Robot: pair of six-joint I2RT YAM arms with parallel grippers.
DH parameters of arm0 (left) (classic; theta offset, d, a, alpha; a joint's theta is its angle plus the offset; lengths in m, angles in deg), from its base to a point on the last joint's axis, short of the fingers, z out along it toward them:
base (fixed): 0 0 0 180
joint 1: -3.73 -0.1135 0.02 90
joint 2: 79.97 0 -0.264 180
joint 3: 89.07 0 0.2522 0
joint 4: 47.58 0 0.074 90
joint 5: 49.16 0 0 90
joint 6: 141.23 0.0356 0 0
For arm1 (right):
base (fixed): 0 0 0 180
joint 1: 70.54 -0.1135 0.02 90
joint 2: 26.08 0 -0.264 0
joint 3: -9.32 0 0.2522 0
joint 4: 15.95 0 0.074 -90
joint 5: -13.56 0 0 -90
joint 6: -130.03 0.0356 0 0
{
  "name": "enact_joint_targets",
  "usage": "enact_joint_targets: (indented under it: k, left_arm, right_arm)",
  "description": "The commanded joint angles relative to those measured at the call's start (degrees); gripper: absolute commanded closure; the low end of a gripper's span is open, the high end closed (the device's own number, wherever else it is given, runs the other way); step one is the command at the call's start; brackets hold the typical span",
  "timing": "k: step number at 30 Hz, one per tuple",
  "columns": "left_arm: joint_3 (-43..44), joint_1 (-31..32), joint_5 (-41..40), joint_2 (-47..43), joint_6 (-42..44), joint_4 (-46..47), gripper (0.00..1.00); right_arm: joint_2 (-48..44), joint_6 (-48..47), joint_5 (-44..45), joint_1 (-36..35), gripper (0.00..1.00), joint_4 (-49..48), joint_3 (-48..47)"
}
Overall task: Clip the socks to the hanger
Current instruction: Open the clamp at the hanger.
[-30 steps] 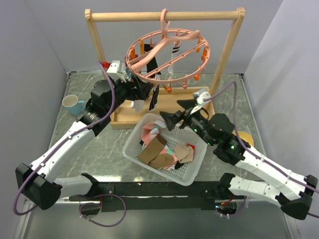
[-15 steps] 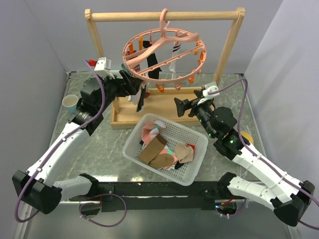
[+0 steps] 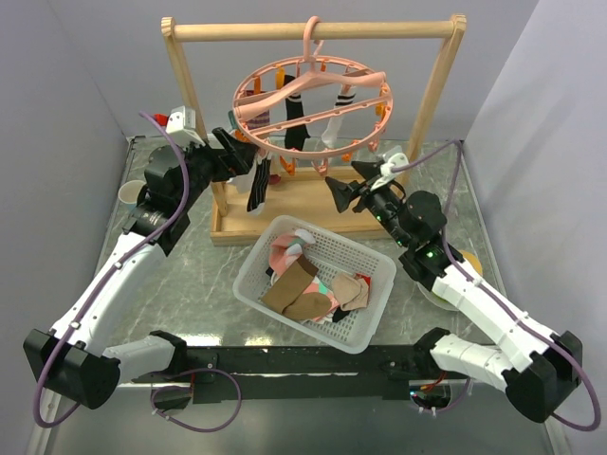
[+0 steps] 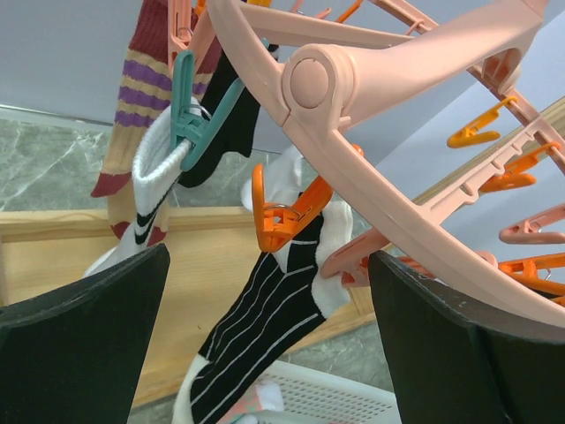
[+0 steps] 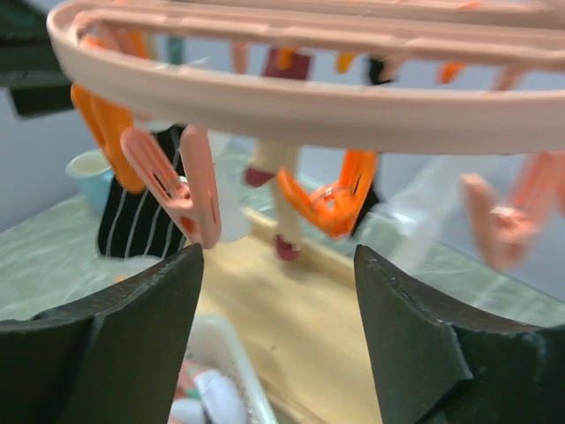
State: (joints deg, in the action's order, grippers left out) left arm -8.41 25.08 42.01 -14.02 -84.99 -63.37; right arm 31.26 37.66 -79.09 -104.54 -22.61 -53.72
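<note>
The salmon-pink ring hanger [image 3: 313, 106] hangs by its hook from the wooden rod, with several socks clipped to it. In the left wrist view a black sock with white stripes [image 4: 265, 327] hangs from an orange clip [image 4: 282, 216], a white sock with a black mark [image 4: 159, 190] from a teal clip [image 4: 192, 124], and a maroon striped sock [image 4: 146, 97] behind. My left gripper [image 3: 237, 152] is open and empty at the ring's left edge. My right gripper [image 3: 343, 188] is open and empty just under the ring's right front, below pink and orange clips [image 5: 331, 199]. More socks [image 3: 313, 284] lie in the basket.
A white mesh basket [image 3: 375, 318] stands at the table's middle front. The wooden rack frame [image 3: 313, 30] has a tray base [image 3: 228, 226]. A light blue mug [image 3: 128, 192] sits at the left. A yellow object [image 3: 469, 258] lies at the right behind my right arm.
Both arms have shifted a little at about the same height near the ring. The black striped sock still hangs from its clip. The ring swung and now hangs more level.
</note>
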Motion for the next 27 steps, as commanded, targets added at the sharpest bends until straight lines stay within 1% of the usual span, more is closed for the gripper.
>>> enact_joint_targets:
  k: [1,7,14,17,18,20,21,24,27]
  left_arm:
    - [2.5,-0.4,-1.0,-0.3,-1.1,0.4,0.01]
    - [1.9,-0.4,-1.0,-0.8,-1.2,0.9,0.01]
    - [1.1,-0.5,-0.1,-1.6,-1.0,1.1,0.00]
    - [1.0,-0.5,0.3,-2.1,-0.4,1.1,0.01]
    - [0.9,-0.5,0.3,-2.2,-0.2,1.1,0.01]
    - [0.6,-0.5,0.8,-2.9,0.2,1.0,0.01]
    - [0.3,-0.5,0.9,-3.4,0.3,1.1,0.01]
    - [-0.9,-1.0,2.6,-5.0,0.6,1.4,0.00]
    - [-2.5,-1.6,4.9,-7.2,1.4,1.6,0.01]
  right_arm:
    - [2.0,2.1,-10.7,1.8,0.26,-4.4,-4.4]
    - [4.4,6.3,-17.6,4.6,0.30,-7.1,-5.7]
    - [7.6,8.3,-20.7,5.7,0.35,-9.2,-8.3]
    - [8.9,9.1,-22.6,6.2,0.45,-9.3,-9.2]
    - [9.1,9.7,-23.0,6.3,0.50,-9.4,-9.3]
    - [9.5,10.0,-24.1,6.4,0.55,-9.9,-9.2]
    - [9.5,10.3,-24.2,6.4,0.60,-10.0,-9.2]
    - [9.4,10.2,-24.8,6.5,0.65,-9.5,-8.6]
    - [8.9,10.3,-25.0,6.6,0.67,-9.0,-7.9]
